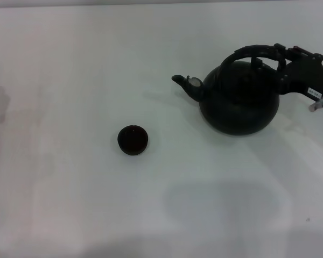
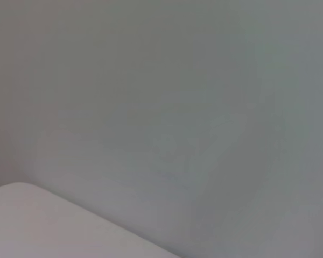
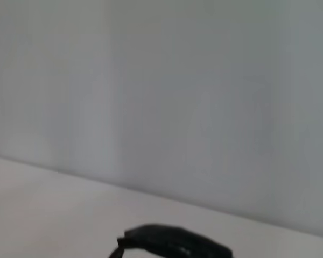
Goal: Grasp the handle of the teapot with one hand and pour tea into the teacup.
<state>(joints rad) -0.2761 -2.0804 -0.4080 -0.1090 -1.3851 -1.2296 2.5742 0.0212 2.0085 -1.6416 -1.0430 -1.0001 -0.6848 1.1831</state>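
Nearest, at about seven o'clock on the white table (image 1: 70, 64): teacup (image 1: 133, 140), alone. Up at two o'clock: teapot (image 1: 239, 102), spout toward nine o'clock. Right gripper (image 1: 282, 62) reaching in from three o'clock, opening at the handle (image 1: 254, 52) near its right end. Left gripper out of sight.

Right gripper (image 1: 279, 63): reaching in from the right edge, fingers opening at the handle (image 1: 253, 52).
Left arm: out of sight.
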